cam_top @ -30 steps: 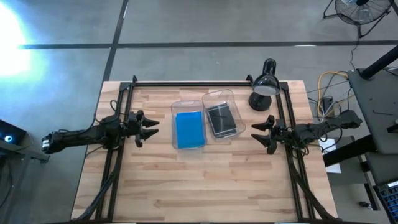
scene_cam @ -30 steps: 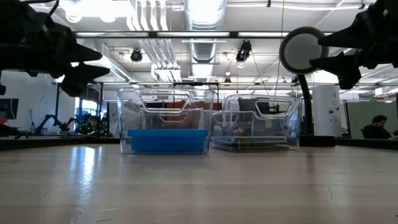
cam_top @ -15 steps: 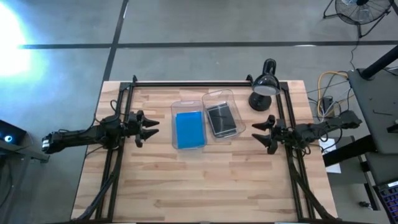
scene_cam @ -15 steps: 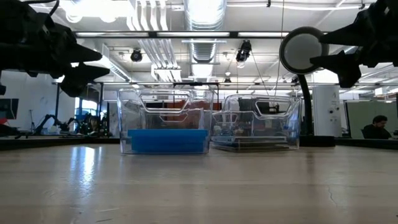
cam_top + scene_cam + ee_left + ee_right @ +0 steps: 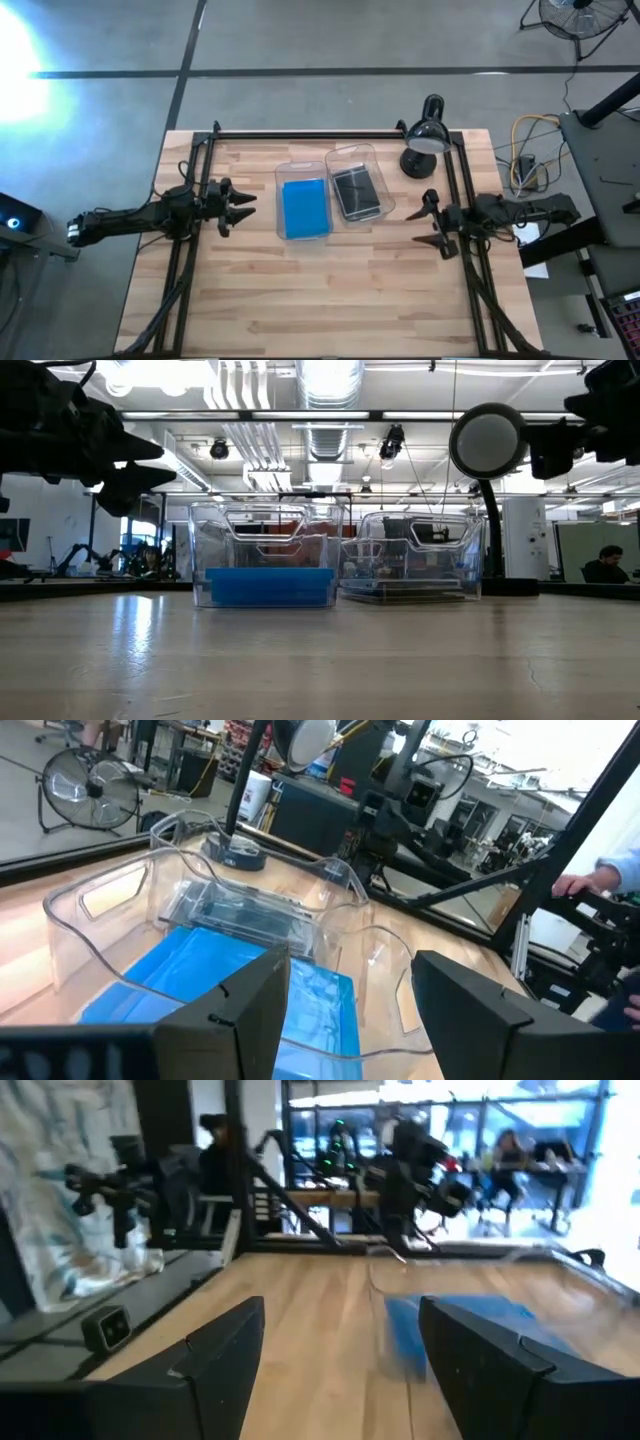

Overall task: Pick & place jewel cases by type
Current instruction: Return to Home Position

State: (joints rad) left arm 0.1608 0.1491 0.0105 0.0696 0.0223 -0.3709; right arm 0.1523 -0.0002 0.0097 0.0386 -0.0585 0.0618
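Observation:
A stack of translucent blue jewel cases (image 5: pixel 305 207) lies flat in the left clear bin (image 5: pixel 300 168); it also shows in the low view (image 5: pixel 270 586) and in the left wrist view (image 5: pixel 200 990). Dark smoky cases (image 5: pixel 357 192) lie flat in the right clear bin (image 5: pixel 350 153), and the left wrist view shows these dark cases (image 5: pixel 240 910) too. My left gripper (image 5: pixel 244 205) hovers open to the left of the blue bin, pointing at it. My right gripper (image 5: pixel 424 221) hovers open to the right of the dark bin. Neither holds anything.
A black desk lamp (image 5: pixel 425 140) stands at the far right of the table, close behind my right gripper. Black frame rails run along the left, right and far edges. Bare wooden tabletop (image 5: pixel 320 290) stretches in front of both bins. People sit in the room beyond the table.
My right gripper has drawn back a little toward the table's near edge and has turned; its fingers stand wide apart. The left arm, both bins and the cases have kept still.

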